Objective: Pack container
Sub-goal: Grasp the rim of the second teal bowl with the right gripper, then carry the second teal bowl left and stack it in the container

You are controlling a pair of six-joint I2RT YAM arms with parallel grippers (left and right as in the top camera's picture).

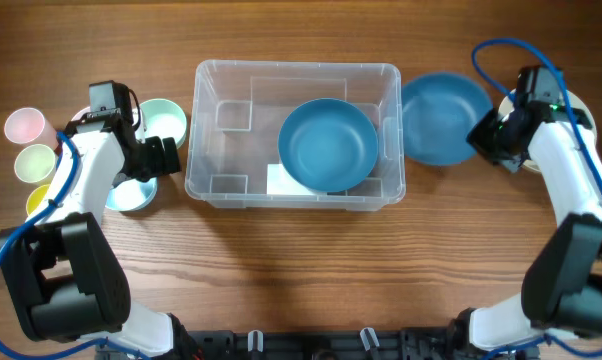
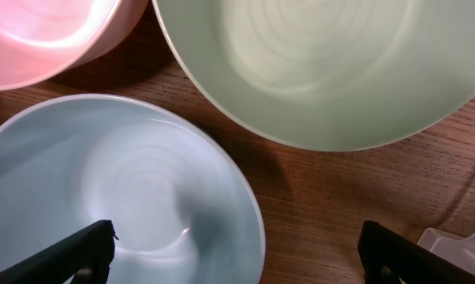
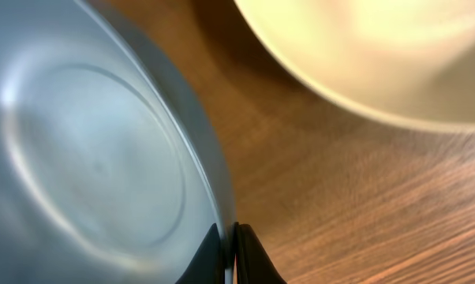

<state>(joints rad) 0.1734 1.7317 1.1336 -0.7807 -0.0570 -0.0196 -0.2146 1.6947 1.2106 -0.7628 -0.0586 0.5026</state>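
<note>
The wooden table [image 1: 301, 270] carries the clear container [image 1: 203, 130] at its middle. Left of it sit a mint-green bowl [image 1: 169, 118] and a pale blue bowl [image 1: 131, 195]. A pink cup [image 1: 25, 125], a green cup [image 1: 35, 162] and a yellow cup [image 1: 37, 200] stand further left. A cream bowl [image 3: 395, 47] lies at the right edge.

Overhead: fixed above, looks straight down, far; takes in the whole table [image 1: 301, 280].
Left wrist: close, facing down; shares pale blue bowl [image 2: 103, 197] and container [image 2: 458, 241] corner with overhead.
Right wrist: closest; shares blue bowl [image 3: 87, 158] rim with overhead.
</note>
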